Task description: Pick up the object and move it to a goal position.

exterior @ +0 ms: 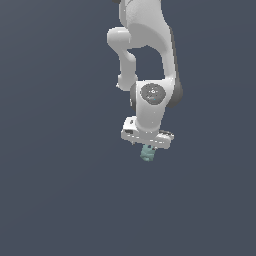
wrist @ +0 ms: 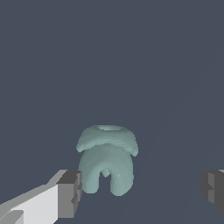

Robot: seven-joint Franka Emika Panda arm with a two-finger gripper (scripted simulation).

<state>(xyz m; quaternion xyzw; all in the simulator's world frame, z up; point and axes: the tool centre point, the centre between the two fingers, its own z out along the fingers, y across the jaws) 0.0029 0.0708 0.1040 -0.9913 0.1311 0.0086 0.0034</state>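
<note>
One white arm (exterior: 150,60) hangs over the plain slate-grey desk (exterior: 50,200), reaching down from the far edge toward the middle; no desk edge or corner shows in either view, so places can only be given loosely; the claw (exterior: 148,147) points straight down at the arm's lower end; the object (exterior: 147,153), a small pale teal lump, sits directly under it, poking out below the white claw body, roughly at the centre of the visible desk; in the wrist view the object (wrist: 106,159) reads as a rounded cap on top of two stubby legs with a notch between them; the claw (wrist: 142,190) is spread wide, with one grey finger pad (wrist: 70,194) just beside the object's one side and the other pad (wrist: 213,189) well apart from it on the opposite side; the object lies between the fingers, nearer the first pad; whether that pad touches it I cannot tell; the claw has hold of nothing; whether the object rests on the desk I cannot tell.
</note>
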